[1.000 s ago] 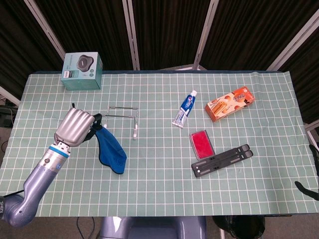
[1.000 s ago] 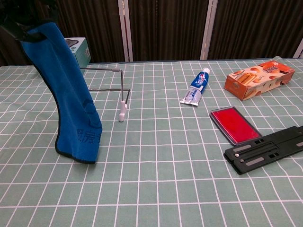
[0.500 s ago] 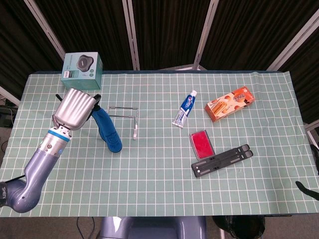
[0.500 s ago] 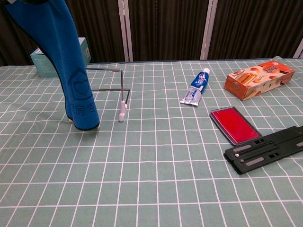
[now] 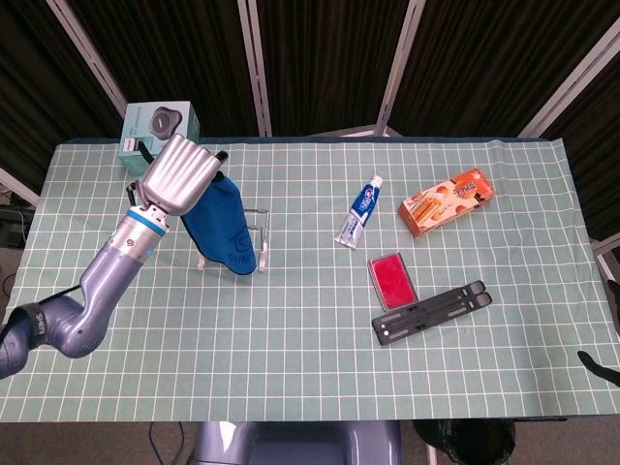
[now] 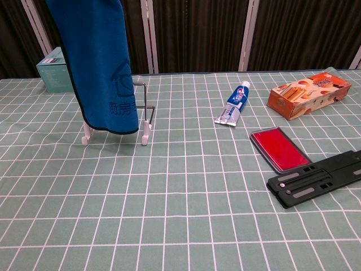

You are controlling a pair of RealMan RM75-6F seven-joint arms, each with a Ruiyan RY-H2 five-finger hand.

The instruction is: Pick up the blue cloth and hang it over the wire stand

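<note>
Head view: your left hand [image 5: 177,174] grips the blue cloth [image 5: 221,229] by its upper edge, raised above the desk [image 5: 320,339]. The cloth hangs down and to the right of the hand, its long axis vertical, and covers most of the wire stand [image 5: 258,242]. Only the stand's right side and left foot show beside the cloth. Your right hand is barely visible at the frame's right edge, well apart from the stand; its state cannot be told.

Chest view: the blue cloth [image 6: 100,62] hangs in front of the wire stand [image 6: 143,116], with its lower hem near the stand's feet. Neither hand appears here. Judged from this, the cloth is not yet draped; carry its held edge across the top rail before lowering.
</note>
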